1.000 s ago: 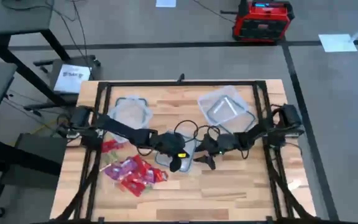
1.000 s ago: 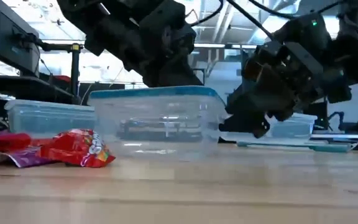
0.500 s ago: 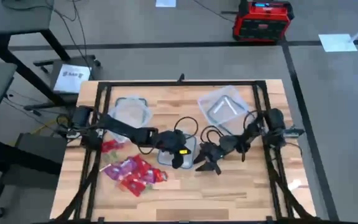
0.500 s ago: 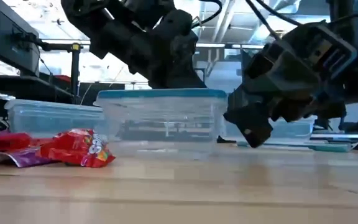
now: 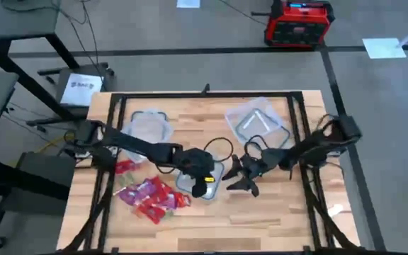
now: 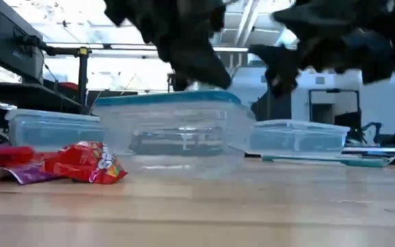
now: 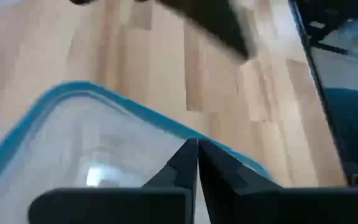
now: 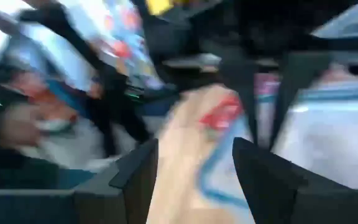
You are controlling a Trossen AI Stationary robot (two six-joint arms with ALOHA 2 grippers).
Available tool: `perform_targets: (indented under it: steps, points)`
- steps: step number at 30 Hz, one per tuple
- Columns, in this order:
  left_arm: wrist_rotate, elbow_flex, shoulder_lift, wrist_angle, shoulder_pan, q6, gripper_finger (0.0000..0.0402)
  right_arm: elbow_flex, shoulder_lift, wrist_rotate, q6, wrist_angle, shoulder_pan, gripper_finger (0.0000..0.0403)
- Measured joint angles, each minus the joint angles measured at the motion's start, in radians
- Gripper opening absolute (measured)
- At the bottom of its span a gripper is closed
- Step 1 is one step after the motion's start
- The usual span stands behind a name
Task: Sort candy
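Bright even overhead light; the right wrist view is heavily motion-blurred, backlit arms smear in the low view.

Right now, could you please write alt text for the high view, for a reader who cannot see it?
Two dark robot arms meet at the middle of a wooden table: the left hand hangs shut over a clear tub, and the right hand is open beside it. A pile of red and pink candy lies front-left; two more clear tubs sit behind.

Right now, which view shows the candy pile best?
The high view: the whole candy pile lies unobstructed on the table's left front. The low view shows only its edge; the right wrist view gives a blurred glimpse; the left wrist view shows none.
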Motion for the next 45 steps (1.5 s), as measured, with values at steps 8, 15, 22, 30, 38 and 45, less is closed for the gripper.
perform_targets:
  steps: [8, 15, 22, 30, 38, 45]
  points:
    - [-0.281, -0.03, -0.035, -0.297, -0.178, -0.237, 0.0, 0.325, 0.095, 0.178, -0.145, -0.692, -0.037, 0.0178]
    - [-0.366, -0.122, -0.042, -0.301, -0.184, -0.316, 0.0, 0.371, 0.149, 0.198, -0.086, -0.764, -0.001, 0.0169]
    - [-0.43, -0.142, -0.041, -0.303, -0.108, -0.21, 0.0, 0.366, 0.124, 0.176, -0.045, -0.764, 0.078, 0.0166]
    - [-0.429, -0.076, -0.037, -0.293, -0.054, -0.079, 0.0, 0.369, 0.008, 0.189, -0.121, -0.808, 0.149, 0.0166]
    - [-0.33, -0.03, -0.035, -0.166, -0.064, 0.011, 0.0, 0.311, -0.092, 0.324, 0.102, -0.715, 0.371, 0.0166]
    - [-0.28, -0.054, -0.033, -0.038, -0.017, 0.028, 0.0, 0.142, 0.06, 0.417, 0.196, -0.283, 0.412, 0.0174]
